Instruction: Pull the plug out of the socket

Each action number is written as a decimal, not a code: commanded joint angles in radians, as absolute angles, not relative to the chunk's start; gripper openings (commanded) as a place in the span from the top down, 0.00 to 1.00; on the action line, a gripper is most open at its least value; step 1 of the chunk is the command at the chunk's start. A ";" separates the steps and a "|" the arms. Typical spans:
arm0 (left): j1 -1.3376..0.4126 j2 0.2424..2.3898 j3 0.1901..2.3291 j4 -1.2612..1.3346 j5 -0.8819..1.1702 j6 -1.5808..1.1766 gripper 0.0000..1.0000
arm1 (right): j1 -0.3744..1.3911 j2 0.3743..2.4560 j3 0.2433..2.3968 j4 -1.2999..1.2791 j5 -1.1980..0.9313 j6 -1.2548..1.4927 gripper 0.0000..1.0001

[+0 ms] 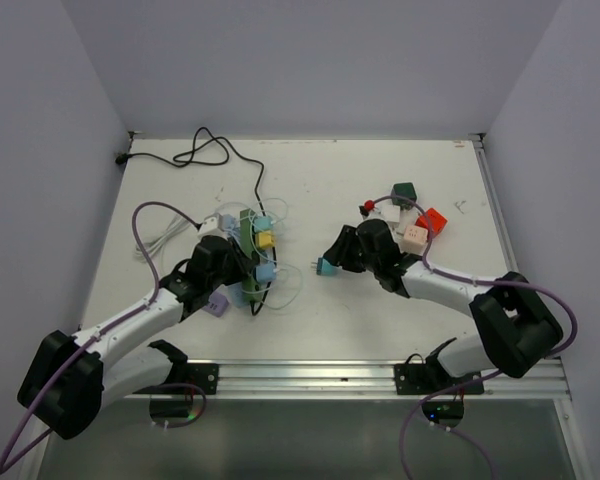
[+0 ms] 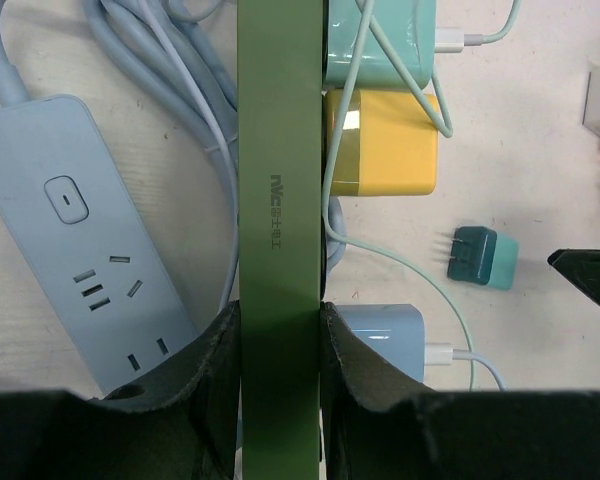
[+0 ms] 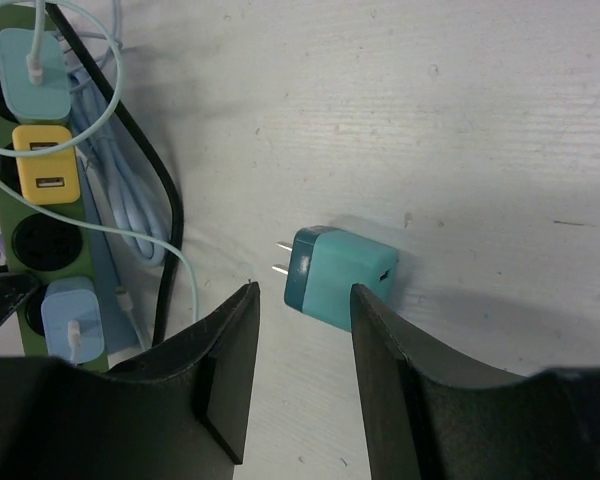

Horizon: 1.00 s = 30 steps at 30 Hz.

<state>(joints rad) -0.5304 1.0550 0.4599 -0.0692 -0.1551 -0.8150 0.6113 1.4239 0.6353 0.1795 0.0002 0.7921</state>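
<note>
The socket, a long dark green power strip (image 1: 247, 238) (image 2: 280, 200) (image 3: 4, 205), lies left of centre among cables. My left gripper (image 1: 238, 268) (image 2: 280, 312) is shut on the socket's middle, one finger on each side. A mint plug (image 2: 380, 40), a yellow plug (image 2: 390, 143) and a pale blue plug (image 2: 385, 335) sit in it; one outlet (image 3: 42, 243) is empty. A teal plug (image 1: 326, 267) (image 2: 483, 257) (image 3: 342, 277) lies loose on the table, prongs toward the socket. My right gripper (image 1: 338, 258) (image 3: 302, 295) stands open just short of it, holding nothing.
A light blue strip (image 2: 80, 230) lies beside the socket, with a purple plug (image 1: 216, 303) near my left wrist. A black cord (image 1: 200, 150) runs to the back left corner. Several loose plugs (image 1: 412, 215) are piled at the right. A metal rail (image 1: 310, 375) lines the near edge.
</note>
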 commanded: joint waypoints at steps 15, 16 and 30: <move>-0.514 0.905 0.434 0.101 -0.069 -0.819 1.00 | 0.679 1.350 0.669 0.379 -0.255 0.808 0.34; -0.514 0.907 0.434 0.100 -0.064 -0.821 1.00 | 0.721 1.367 0.679 0.385 -0.255 0.808 0.31; -0.511 0.851 0.428 0.107 -0.040 -0.808 1.00 | 0.847 1.603 0.795 0.489 -0.258 0.949 0.27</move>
<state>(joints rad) -0.5171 0.8951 0.4156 -0.0463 -0.0589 -0.8089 0.8272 1.5616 0.7475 0.4263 -0.2352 0.8963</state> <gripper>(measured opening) 0.334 0.739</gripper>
